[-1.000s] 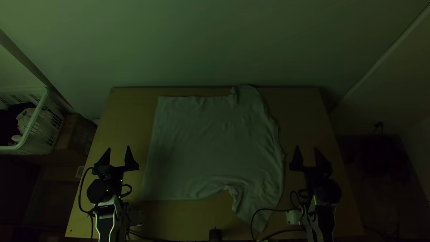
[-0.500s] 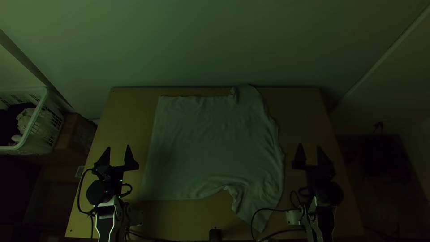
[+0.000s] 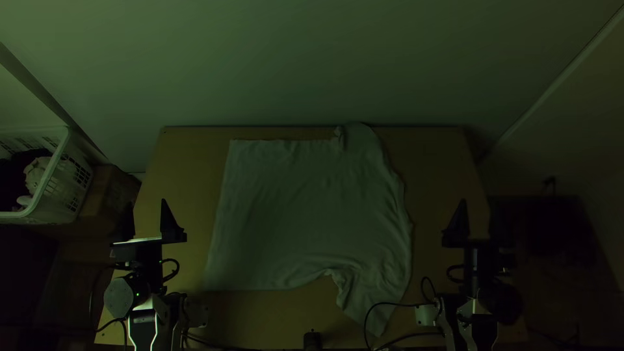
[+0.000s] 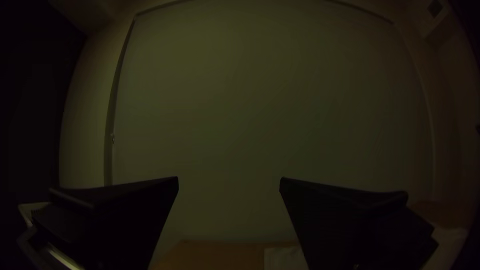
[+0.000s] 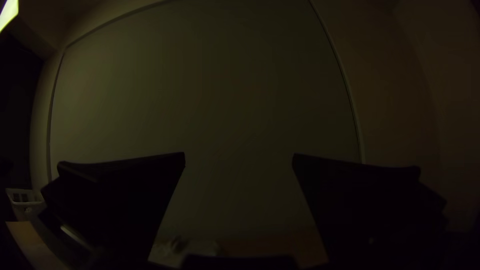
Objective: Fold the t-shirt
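Shirt (image 3: 305,211) spread on table (image 3: 448,169), held by neither arm.

Shirt is laid out mostly flat across the table's middle. Straight edges are shown on the left and along most of the far side. Wrinkles are gathered down the right side. One sleeve (image 3: 370,309) is pointed toward the near edge, with creases bunched at its base; at the far right, cloth is pushed up to the table's far edge, with a small crumple beside it.

Left gripper (image 3: 147,205) is seen across the table's left edge, well apart from the cloth. Its fingers are spread wide, nothing clamped; in the left wrist view a corner of the cloth is seen beyond the gap.

Right gripper (image 3: 480,205) is seen across the right edge, also off the cloth. Its fingers are likewise parted wide, nothing gripped.

White basket (image 3: 67,138) is placed left of the table, loaded with dark and light cloths (image 3: 38,172). A small black object (image 3: 312,340) is seen at the near edge.
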Motion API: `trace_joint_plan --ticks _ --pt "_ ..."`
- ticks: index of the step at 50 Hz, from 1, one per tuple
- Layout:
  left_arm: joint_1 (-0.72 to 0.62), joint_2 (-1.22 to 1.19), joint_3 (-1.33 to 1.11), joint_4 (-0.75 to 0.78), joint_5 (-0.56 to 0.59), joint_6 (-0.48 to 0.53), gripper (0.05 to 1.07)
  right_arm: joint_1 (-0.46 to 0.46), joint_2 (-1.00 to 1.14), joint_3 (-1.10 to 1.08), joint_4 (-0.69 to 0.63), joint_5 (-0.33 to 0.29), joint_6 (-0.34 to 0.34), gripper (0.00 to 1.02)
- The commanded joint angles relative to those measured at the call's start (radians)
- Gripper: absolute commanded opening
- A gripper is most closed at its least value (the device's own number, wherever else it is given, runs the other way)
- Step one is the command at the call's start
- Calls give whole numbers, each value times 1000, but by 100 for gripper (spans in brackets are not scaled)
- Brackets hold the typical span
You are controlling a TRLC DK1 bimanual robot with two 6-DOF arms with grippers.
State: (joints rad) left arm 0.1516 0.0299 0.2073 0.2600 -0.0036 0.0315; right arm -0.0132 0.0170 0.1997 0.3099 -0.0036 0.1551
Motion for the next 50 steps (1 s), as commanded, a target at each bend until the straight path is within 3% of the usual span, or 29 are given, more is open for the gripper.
trace_joint_plan --ticks 1,15,50 --pt "-7 71 93 39 7 21 103 9 61 78 32 8 -25 99" --pt "-11 326 310 71 5 -4 103 9 313 274 104 8 -25 99" --pt "-34 867 807 59 -19 -39 103 12 880 770 81 7 -49 99"
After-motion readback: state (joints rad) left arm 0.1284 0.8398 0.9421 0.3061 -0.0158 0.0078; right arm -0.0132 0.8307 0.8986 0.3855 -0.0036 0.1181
